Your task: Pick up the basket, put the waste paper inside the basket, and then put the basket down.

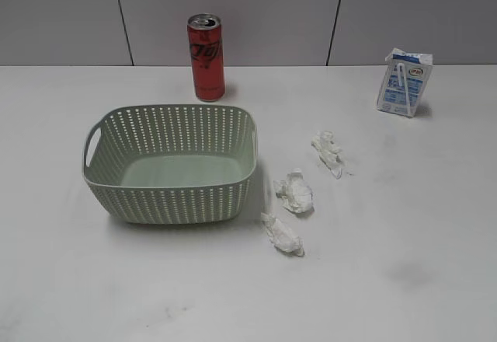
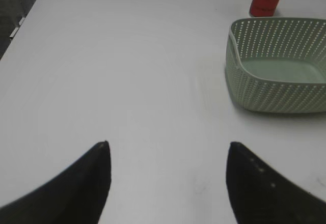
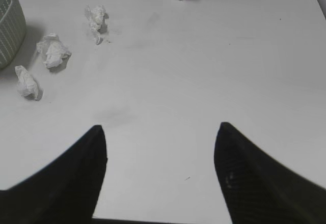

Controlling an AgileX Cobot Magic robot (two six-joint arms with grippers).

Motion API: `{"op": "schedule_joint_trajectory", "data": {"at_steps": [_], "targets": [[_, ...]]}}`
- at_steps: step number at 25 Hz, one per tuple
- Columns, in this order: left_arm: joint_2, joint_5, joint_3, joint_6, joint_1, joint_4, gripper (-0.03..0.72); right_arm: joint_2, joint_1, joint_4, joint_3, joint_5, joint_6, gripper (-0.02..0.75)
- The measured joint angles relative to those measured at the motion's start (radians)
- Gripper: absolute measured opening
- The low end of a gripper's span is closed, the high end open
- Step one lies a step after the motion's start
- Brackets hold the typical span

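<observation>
With both end effectors, left (image 2: 168,145) and right (image 3: 160,127), spread and empty, the sage-green basket (image 1: 172,163) sits untouched on the desk (image 1: 404,241) beside three paper wads (image 1: 295,192), best gripped squarely at its rim.

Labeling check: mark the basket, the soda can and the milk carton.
basket (image 1: 172,208), exterior view, front perforated wall.
soda can (image 1: 206,58), exterior view, middle of red body.
milk carton (image 1: 404,87), exterior view, front face.
</observation>
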Motion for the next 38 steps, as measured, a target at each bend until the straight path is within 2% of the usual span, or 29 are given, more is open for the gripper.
{"op": "schedule_joint_trajectory", "data": {"at_steps": [15, 19, 25, 29, 34, 38], "targets": [[0.0, -0.007, -0.001, 0.0, 0.0, -0.002, 0.538, 0.0, 0.0, 0.0, 0.0, 0.0, 0.0, 0.498], [0.029, -0.118, -0.045, 0.0, 0.0, -0.047, 0.538, 0.0, 0.0, 0.0, 0.0, 0.0, 0.0, 0.498], [0.312, -0.335, -0.102, 0.016, 0.0, -0.105, 0.538, 0.0, 0.0, 0.0, 0.0, 0.0, 0.0, 0.498], [0.569, -0.412, -0.179, 0.144, 0.0, -0.187, 0.538, 0.0, 0.0, 0.0, 0.0, 0.0, 0.002, 0.498], [0.909, -0.384, -0.327, 0.193, -0.006, -0.236, 0.538, 0.0, 0.0, 0.0, 0.0, 0.0, 0.001, 0.498], [1.162, -0.323, -0.445, 0.181, -0.047, -0.24, 0.538, 0.0, 0.0, 0.0, 0.0, 0.0, 0.001, 0.498]]}}
